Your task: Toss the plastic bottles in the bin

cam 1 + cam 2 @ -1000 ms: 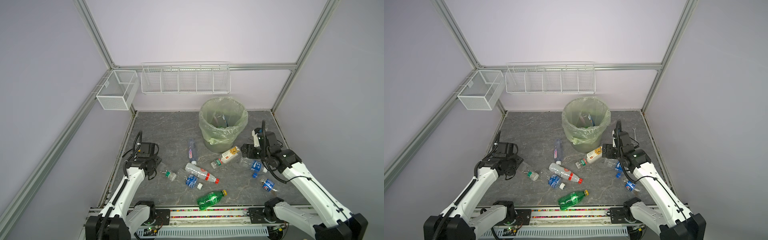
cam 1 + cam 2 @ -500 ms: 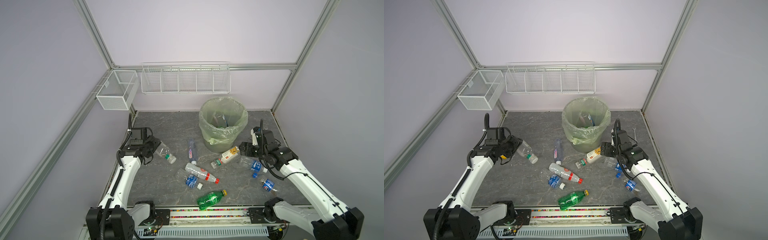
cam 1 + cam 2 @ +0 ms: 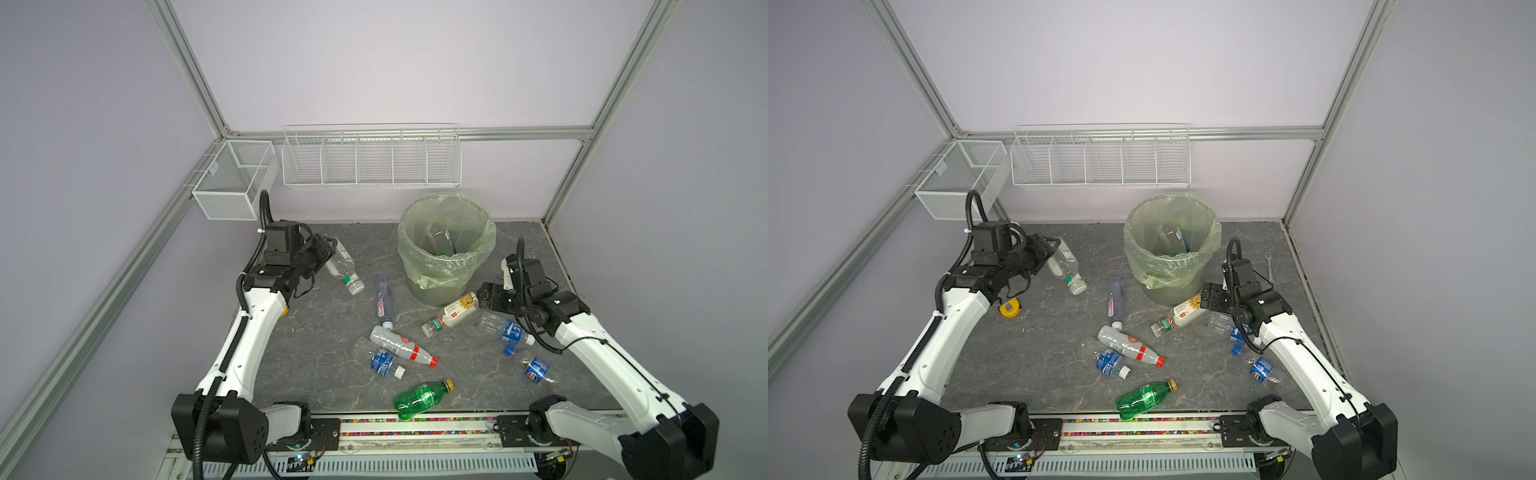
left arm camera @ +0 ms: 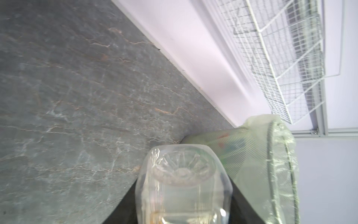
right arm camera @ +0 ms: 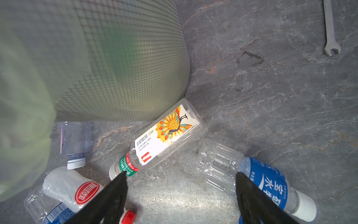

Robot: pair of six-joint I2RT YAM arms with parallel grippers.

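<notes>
**Plastic bottles (image 3: 534,368): one up in the left gripper (image 3: 330,249), the rest down on the tabletop (image 3: 316,332)**

Big picture first. The grey stone-look tabletop is littered. The bin (image 3: 436,293), lined with its pale green bag, stands upright toward the back, right of centre, with a few things lying in its bottom. Two white wire baskets (image 3: 370,158) hang on the walls behind.

Over on the left, the left gripper is clamped tight on the base end of a clear bottle (image 3: 343,266). The bottle is held off the tabletop and tilted cap end down, well to the left of the bin. In the left wrist view its ribbed base fills the foreground, with the bin beyond.

Now the right gripper (image 5: 180,174). Its jaws are spread wide with nothing between them, well above the tabletop at the bin's front right. In the right wrist view, one finger shows by the green neck of the peacock-label bottle (image 5: 166,135), which lies just beside the bin's foot. The other finger is over the blue-label bottle (image 5: 261,178). Neither finger touches a bottle.

Mid-tabletop lies a purple-tinted bottle (image 3: 384,301). Nearer the front, a white bottle (image 3: 399,344) with a red cap touches a small blue-labelled bottle (image 3: 382,360). The green bottle (image 3: 419,398) lies closest to the front edge.

Smallest of all are a wrench (image 3: 1269,266) to the right of the bin and a yellow tape measure (image 3: 1009,308) by the left arm.
</notes>
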